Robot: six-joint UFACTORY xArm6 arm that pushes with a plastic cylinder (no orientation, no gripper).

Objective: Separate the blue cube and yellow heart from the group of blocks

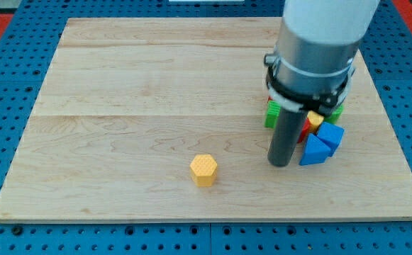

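Camera view shows the rod's tip on the counter, just left of a blue triangular block and blue cube. The gripper is in view, but its state cannot be told. A yellow hexagonal block sits well apart at left.

Bright, even overhead light, soft short shadows beside the blocks, slight overall softness, no glare.

Cluster half-hidden behind the arm

The arm's grey body runs off the view's top and covers much of the block group. Of the green block, a second green block, a red block and a yellow block, only slivers show, shapes unclear. My tip stands just left of the blue triangular block.
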